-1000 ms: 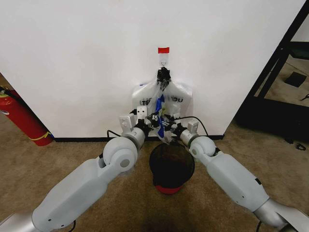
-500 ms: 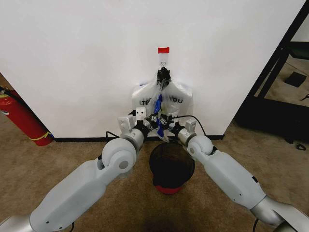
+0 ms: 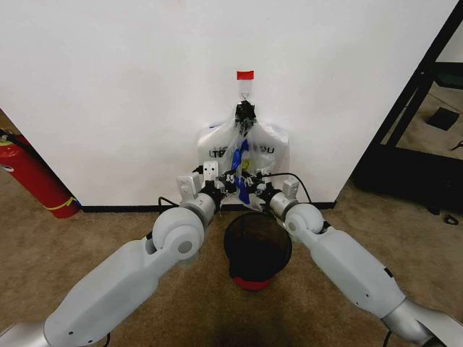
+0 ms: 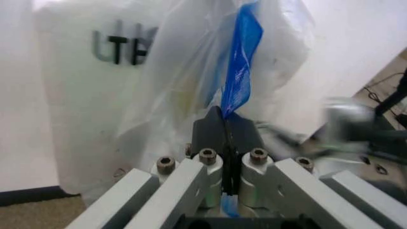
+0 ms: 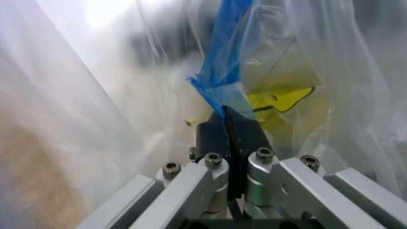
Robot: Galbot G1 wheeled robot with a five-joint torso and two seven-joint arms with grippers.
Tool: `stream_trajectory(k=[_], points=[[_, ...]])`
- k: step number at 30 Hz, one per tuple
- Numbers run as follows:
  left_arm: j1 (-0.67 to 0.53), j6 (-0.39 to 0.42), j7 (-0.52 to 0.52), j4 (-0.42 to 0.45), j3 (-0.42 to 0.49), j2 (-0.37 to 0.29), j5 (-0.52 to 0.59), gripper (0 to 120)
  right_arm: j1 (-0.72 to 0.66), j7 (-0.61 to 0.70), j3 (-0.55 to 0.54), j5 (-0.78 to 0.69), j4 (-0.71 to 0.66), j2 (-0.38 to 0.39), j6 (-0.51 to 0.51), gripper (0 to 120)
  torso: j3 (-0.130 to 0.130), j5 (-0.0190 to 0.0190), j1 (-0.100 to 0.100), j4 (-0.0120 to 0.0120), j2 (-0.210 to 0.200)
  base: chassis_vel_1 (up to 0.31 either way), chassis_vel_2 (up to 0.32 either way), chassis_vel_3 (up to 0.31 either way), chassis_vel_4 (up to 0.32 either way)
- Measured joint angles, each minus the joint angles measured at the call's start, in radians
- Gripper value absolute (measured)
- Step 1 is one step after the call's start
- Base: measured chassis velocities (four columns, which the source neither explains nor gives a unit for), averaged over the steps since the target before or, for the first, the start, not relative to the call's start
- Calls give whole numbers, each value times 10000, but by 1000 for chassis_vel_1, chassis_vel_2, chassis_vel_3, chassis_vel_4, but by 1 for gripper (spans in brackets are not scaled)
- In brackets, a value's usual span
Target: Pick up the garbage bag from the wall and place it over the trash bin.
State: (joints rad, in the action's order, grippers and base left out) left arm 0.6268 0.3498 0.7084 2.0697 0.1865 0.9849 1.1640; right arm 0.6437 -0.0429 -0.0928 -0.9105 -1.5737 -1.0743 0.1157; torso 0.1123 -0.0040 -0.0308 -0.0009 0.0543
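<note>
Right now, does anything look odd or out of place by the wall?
Nothing stands out. Both grippers, left and right, are shut on the garbage bag hanging from the wall, just above the upright bin.

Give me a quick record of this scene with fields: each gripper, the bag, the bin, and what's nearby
left gripper: shut on the garbage bag's blue strip
right gripper: shut on the same bag, beside the left gripper
garbage bag: hanging by the wall, top at the hook under red tape
trash bin: upright on the carpet, just below both grippers
fire extinguisher: on the floor, far left by the wall
</note>
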Motion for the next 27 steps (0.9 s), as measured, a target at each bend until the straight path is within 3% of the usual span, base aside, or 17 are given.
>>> stream_trajectory(k=[7, 13, 18, 22, 27], points=[[421, -79, -164, 50, -518, -358, -58, 0, 1794, -318, 1431, -941, -1800, 1068, -862, 0, -1, -1, 1, -1, 0, 0, 0, 0, 0], [626, -93, -143, 274, -631, -450, -104, 0, 2884, -853, 1849, -927, -2736, 1777, -1086, 0, -1, -1, 0, -11, 1, 0, 0, 0, 0], [1416, -97, -56, 900, -1246, -833, -176, 0, 3155, -1132, 1822, -1000, -3346, 1891, -1114, 0, -1, -1, 1, 7, 1, 0, 0, 0, 0], [2304, -99, -27, 1568, -1829, -1192, -258, 0, 3551, -1309, 1868, -1028, -3761, 1964, -1145, 0, -2, -1, 1, 4, 1, 0, 0, 0, 0], [2875, -130, -98, 1882, -1904, -1361, -602, 0, 4383, -1444, 2469, -955, -4162, 1996, -1204, 0, -1, -2, 1, -5, 1, 0, 0, 0, 0]])
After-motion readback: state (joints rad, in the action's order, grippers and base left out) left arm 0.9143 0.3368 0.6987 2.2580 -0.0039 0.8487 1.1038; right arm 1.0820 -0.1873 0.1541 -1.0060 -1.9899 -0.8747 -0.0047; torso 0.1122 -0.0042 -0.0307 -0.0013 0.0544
